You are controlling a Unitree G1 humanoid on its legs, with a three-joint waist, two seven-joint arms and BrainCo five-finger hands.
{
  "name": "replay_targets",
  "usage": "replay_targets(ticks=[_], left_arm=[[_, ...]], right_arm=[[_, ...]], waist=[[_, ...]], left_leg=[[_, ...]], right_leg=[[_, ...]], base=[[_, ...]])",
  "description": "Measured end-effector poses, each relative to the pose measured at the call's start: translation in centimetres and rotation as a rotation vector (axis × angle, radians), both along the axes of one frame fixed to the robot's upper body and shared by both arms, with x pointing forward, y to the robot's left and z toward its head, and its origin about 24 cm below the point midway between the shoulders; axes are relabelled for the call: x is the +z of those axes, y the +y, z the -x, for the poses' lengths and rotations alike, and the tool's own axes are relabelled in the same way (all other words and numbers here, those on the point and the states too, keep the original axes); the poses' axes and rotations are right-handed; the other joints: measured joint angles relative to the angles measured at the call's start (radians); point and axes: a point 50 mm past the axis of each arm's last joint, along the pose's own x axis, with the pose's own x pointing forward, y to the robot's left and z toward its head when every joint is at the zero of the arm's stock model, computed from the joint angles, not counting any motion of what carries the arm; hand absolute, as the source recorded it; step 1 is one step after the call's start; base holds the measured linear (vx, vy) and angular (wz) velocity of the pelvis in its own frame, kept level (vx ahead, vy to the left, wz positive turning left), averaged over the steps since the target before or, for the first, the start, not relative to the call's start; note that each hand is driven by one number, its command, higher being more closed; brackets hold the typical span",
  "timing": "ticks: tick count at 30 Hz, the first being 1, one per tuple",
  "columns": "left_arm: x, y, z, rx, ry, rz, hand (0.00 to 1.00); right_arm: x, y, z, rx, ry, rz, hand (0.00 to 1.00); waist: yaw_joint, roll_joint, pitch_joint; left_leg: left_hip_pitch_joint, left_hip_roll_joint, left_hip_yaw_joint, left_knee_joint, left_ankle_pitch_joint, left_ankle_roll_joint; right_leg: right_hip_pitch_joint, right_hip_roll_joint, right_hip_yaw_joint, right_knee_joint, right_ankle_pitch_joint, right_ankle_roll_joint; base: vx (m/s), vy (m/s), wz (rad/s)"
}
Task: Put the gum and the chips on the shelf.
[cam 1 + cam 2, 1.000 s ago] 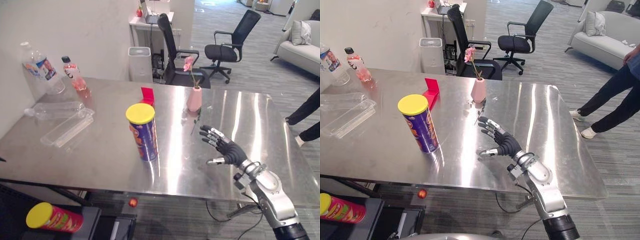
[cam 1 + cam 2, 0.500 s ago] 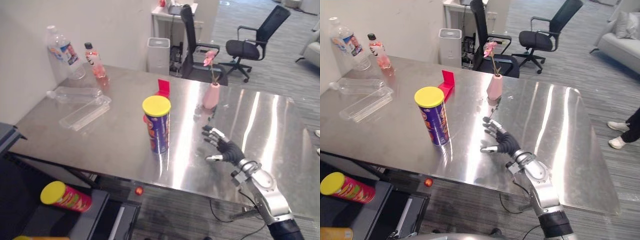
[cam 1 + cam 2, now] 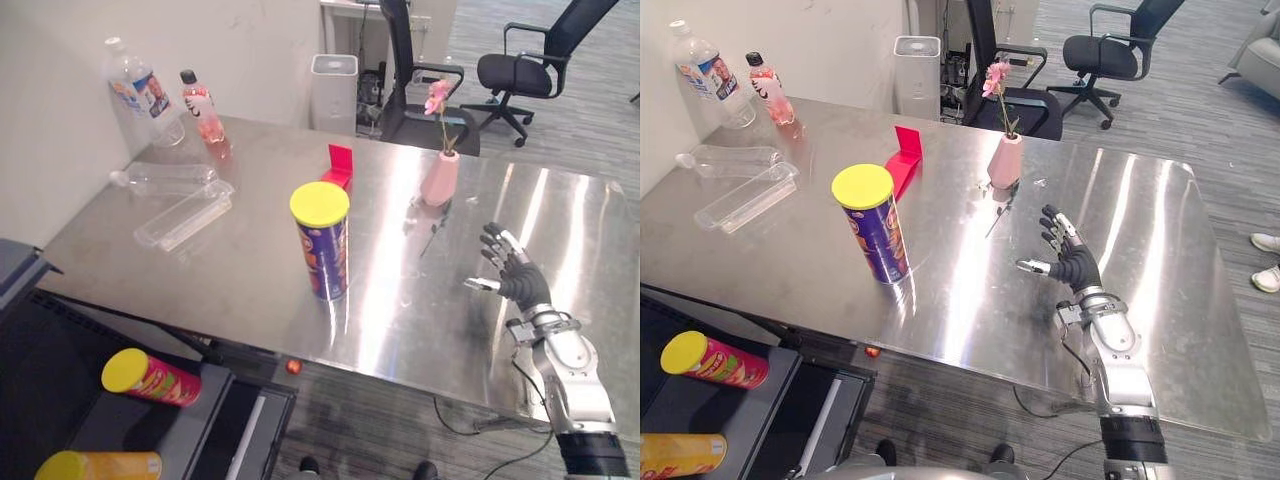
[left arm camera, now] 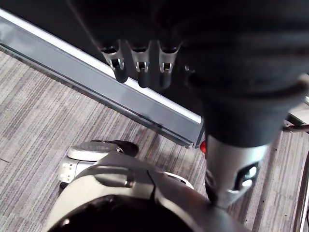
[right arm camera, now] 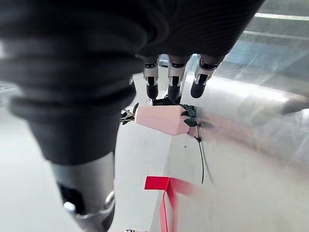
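Right hand (image 3: 1070, 262): open, fingers spread and thumb out, holding nothing; raised over the steel table (image 3: 940, 300) on the near side of the pink vase (image 3: 1005, 162), apart from it.
Left hand (image 4: 140, 67): fingers loose and empty, hanging over carpet in its own wrist view.
Chips: blue can (image 3: 875, 225) with a yellow lid, upright on the table, left of the vase and nearer the robot, well apart from the right hand.
Gum: red box (image 3: 902, 160), flap raised, left of the vase and near it, beyond the can.
Shelf (image 3: 740, 405): dark and low, far left of the vase and below the table edge; a red can (image 3: 715, 360) and an orange can (image 3: 680, 455) lie on it.
Tipping risk: the can is tall and narrow, so a touch high on its side probably topples it, and it would roll on the slick steel.
Vase risk: a reach for the gum passes close by the vase, which a wrist could clip.
Grip risk: pinching only the flap may let the box slip.
Shelf risk: a new can may nudge the lying ones into rolling.
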Motion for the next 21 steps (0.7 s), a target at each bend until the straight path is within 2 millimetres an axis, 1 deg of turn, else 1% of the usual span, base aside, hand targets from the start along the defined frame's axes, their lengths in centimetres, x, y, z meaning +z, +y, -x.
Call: replay_targets(ticks=[5, 6, 10, 14, 21], left_arm=[[0.1, 0.0, 0.0, 0.0, -0.004, -0.002, 0.0], [0.1, 0.0, 0.0, -0.001, -0.005, -0.002, 0.0], [0.1, 0.1, 0.0, -0.003, -0.009, -0.004, 0.0], [0.2, 0.3, 0.1, -0.003, -0.01, -0.01, 0.0], [0.2, 0.4, 0.1, -0.006, -0.01, -0.008, 0.0]], right_arm=[[0.6, 0.3, -0.4, 0.023, -0.02, 0.014, 0.0], [0.8, 0.4, -0.6, 0.026, -0.026, 0.042, 0.0], [1.4, 0.9, -1.0, 0.062, -0.042, 0.062, 0.0], [2.1, 2.2, -1.7, 0.122, -0.062, 0.105, 0.0], [2.9, 3.9, -2.4, 0.196, -0.078, 0.128, 0.0]], waist=[[0.0, -0.002, -0.001], [0.0, -0.003, -0.001], [0.001, -0.009, -0.002], [0.002, -0.018, -0.005], [0.003, -0.021, -0.007]], left_leg=[[0.0, 0.002, -0.001, -0.004, 0.009, -0.008], [0.001, 0.002, -0.002, -0.01, 0.014, -0.011], [0.003, 0.003, -0.005, -0.033, 0.034, -0.011], [0.002, 0.001, -0.008, -0.037, 0.041, -0.009], [0.0, -0.003, -0.029, -0.059, 0.062, -0.005]], right_leg=[[0.001, 0.001, -0.005, 0.001, 0.0, 0.0], [0.001, 0.001, -0.007, 0.001, 0.001, 0.0], [0.0, 0.002, -0.018, 0.001, 0.002, 0.0], [0.002, 0.001, -0.026, 0.0, 0.006, 0.0], [0.004, -0.001, -0.046, 0.0, 0.008, 0.0]], base=[[-0.02, -0.004, 0.03], [-0.03, -0.009, 0.04], [-0.03, -0.009, 0.09], [-0.02, 0.0, 0.04], [-0.01, 0.002, 0.09]])
